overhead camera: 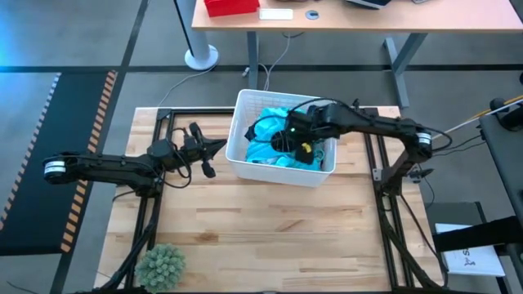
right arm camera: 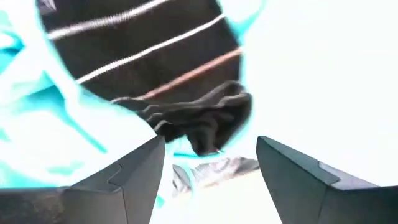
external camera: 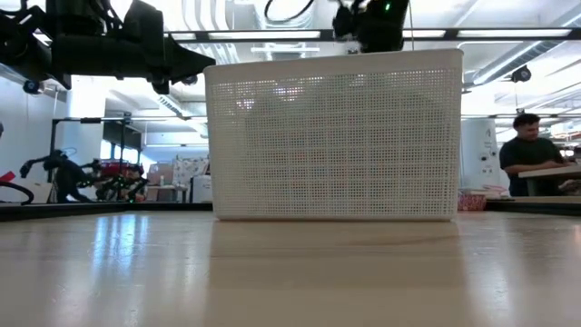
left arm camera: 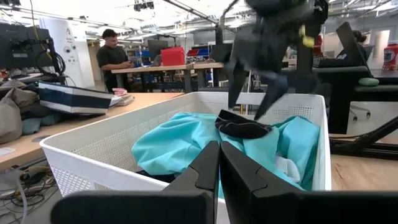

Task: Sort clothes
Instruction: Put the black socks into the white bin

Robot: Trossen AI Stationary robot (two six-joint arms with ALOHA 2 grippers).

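Observation:
A white slotted basket (overhead camera: 245, 102) stands at the table's far middle. In it a turquoise garment (left arm camera: 180, 143) lies heaped, with a dark striped sock (left arm camera: 242, 129) resting on top of it; the sock also shows in the right wrist view (right arm camera: 149, 62). A bit of white cloth (left arm camera: 286, 168) shows under the turquoise. My right gripper (left arm camera: 249, 112) is open, pointing down into the basket, with its fingertips just above the sock on either side. My left gripper (overhead camera: 216, 148) is shut and empty, level, just outside the basket's left wall.
A fuzzy green ball (overhead camera: 161, 265) sits at the table's near left corner. The basket's tall wall (external camera: 331, 136) stands between my two grippers. A desk with a red box (overhead camera: 231, 6) stands beyond the table, and a person (left arm camera: 112, 56) stands in the room behind.

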